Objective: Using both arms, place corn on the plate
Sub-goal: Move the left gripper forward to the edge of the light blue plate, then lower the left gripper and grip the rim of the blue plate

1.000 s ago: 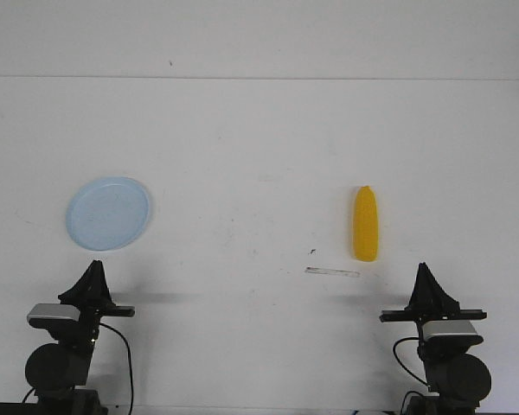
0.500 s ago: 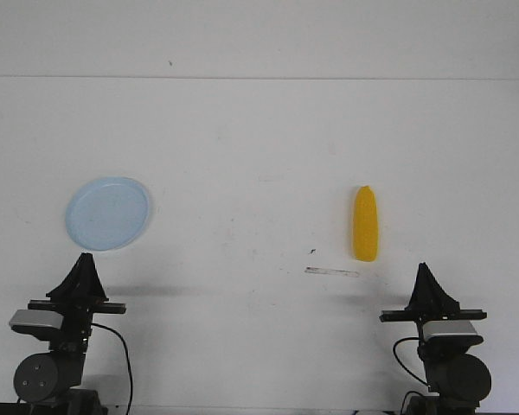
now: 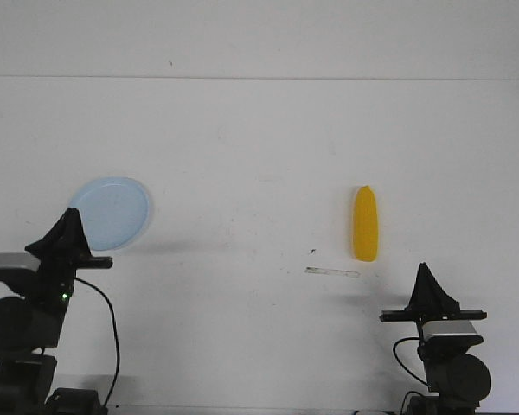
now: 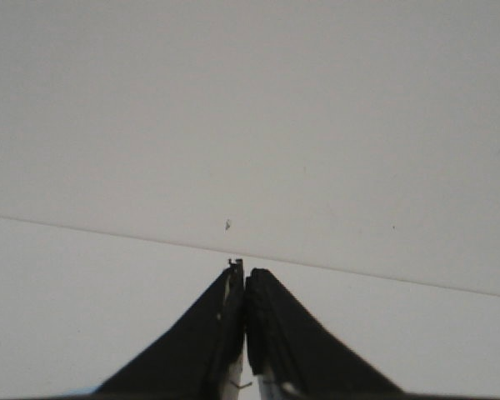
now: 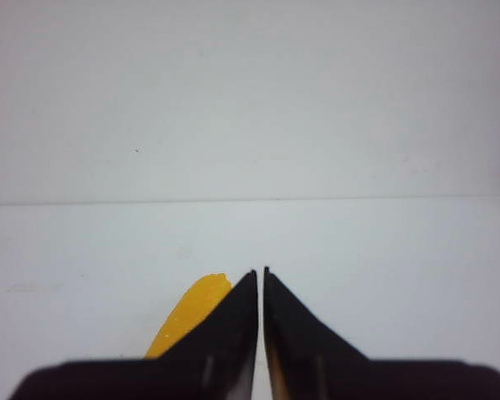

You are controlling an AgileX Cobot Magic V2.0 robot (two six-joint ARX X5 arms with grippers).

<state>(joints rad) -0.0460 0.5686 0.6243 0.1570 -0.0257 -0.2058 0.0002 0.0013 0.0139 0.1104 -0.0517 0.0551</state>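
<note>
Left tool (image 3: 69,212): closed, empty, overlapping plate (image 3: 112,212) rim; 
Right tool (image 3: 424,268): closed, empty; 
Corn (image 3: 365,224): bare tabletop (image 3: 259,147) around

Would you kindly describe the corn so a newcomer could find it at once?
On the white table, look right of centre, ahead of the right arm. The corn lies there pointing away, the only yellow thing, far from the pale blue plate.

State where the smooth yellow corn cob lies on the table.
In the front view, the smooth yellow corn cob lies right of centre, ahead of the right gripper, far from the pale blue plate.
</note>
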